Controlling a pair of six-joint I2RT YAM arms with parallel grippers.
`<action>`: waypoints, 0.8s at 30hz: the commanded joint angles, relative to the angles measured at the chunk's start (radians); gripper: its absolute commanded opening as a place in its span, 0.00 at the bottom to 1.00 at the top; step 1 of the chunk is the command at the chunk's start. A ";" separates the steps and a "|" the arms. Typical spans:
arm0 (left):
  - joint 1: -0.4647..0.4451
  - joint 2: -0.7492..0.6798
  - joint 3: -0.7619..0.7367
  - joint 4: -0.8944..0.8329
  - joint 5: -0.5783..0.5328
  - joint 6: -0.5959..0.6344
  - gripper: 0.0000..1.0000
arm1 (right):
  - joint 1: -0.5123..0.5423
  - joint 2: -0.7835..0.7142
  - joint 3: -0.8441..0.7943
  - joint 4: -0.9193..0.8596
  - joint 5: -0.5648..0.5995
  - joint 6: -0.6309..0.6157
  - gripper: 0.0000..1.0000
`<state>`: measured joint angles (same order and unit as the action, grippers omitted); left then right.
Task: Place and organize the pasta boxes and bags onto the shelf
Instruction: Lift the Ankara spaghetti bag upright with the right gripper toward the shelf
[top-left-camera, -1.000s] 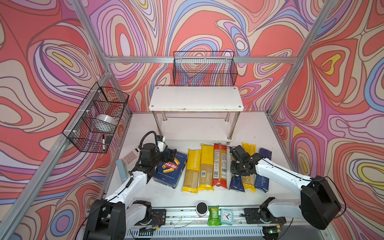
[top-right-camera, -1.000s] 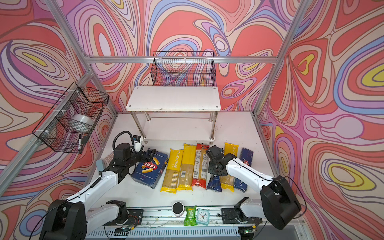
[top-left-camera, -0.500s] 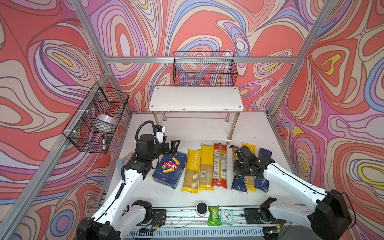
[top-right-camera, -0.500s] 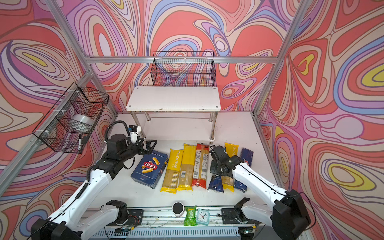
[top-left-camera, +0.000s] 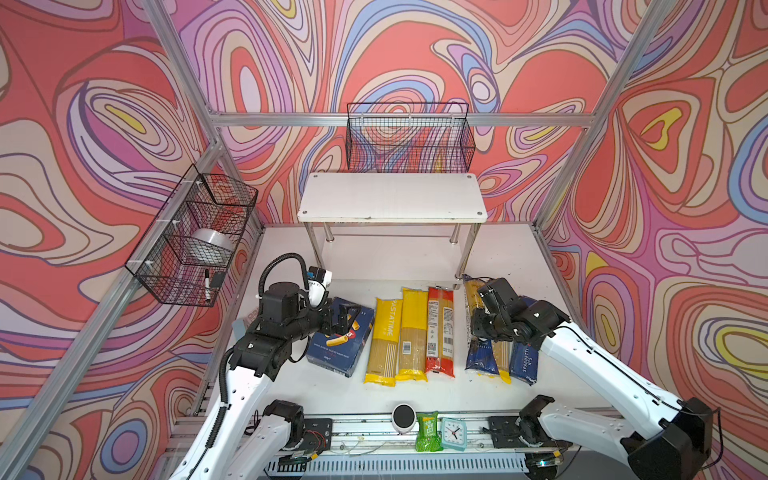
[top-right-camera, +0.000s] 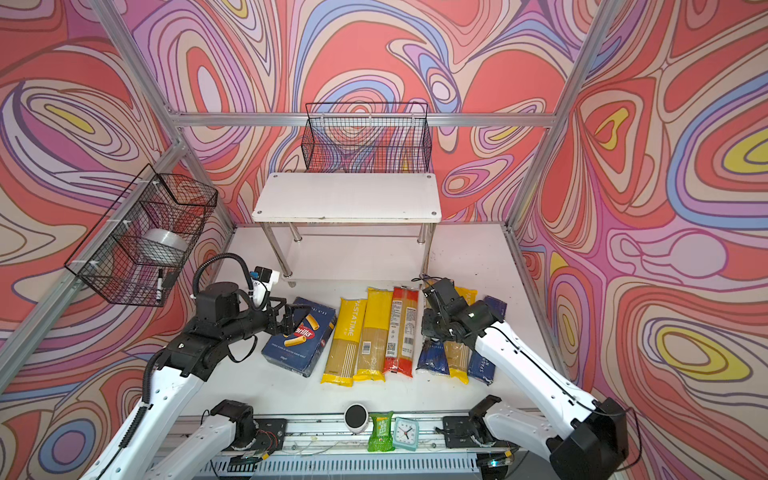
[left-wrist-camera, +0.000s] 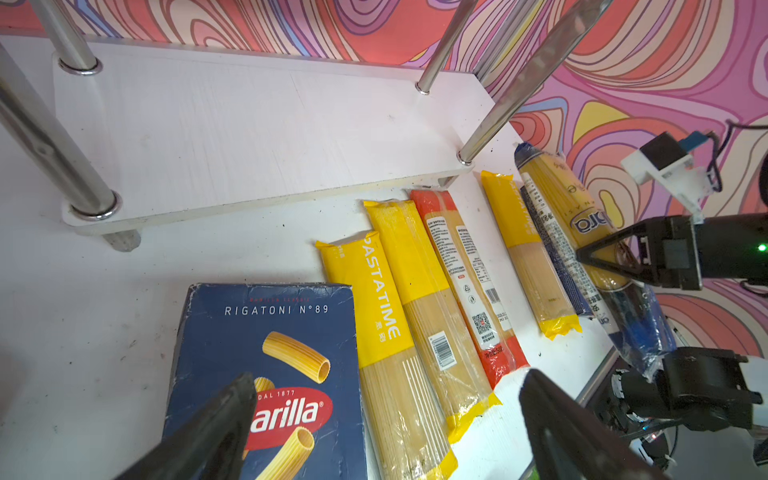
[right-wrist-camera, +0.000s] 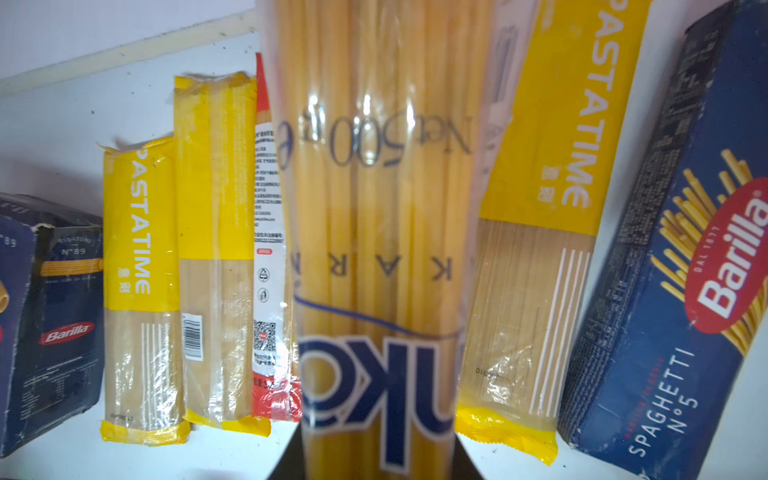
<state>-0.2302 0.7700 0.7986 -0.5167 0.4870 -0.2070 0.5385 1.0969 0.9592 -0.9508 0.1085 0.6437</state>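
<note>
Over the rigatoni box (top-left-camera: 334, 353) the left gripper (top-left-camera: 347, 320) has lifted, jaws wide; right gripper (top-left-camera: 477, 330) clamps gold-and-blue packet (top-left-camera: 478, 357).

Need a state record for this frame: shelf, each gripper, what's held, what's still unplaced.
shelf: both boards bare
left gripper: open, above rigatoni box, holding nothing
right gripper: shut on gold-blue bag
unplaced: rigatoni box, three yellow bags, red bag, spaghetti box, lying in a row in front of shelf
progress: nothing placed yet
</note>
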 joint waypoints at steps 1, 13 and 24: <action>-0.004 -0.047 0.004 -0.115 0.043 0.028 1.00 | 0.006 -0.006 0.068 0.029 0.016 -0.021 0.00; -0.004 -0.120 -0.027 -0.128 0.061 0.024 1.00 | 0.006 0.001 0.213 -0.080 0.065 -0.034 0.00; -0.004 -0.120 -0.015 -0.144 0.034 0.031 1.00 | 0.006 0.021 0.340 -0.135 0.078 -0.051 0.00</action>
<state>-0.2302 0.6624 0.7826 -0.6327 0.5262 -0.1940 0.5385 1.1114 1.2213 -1.1301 0.1658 0.6102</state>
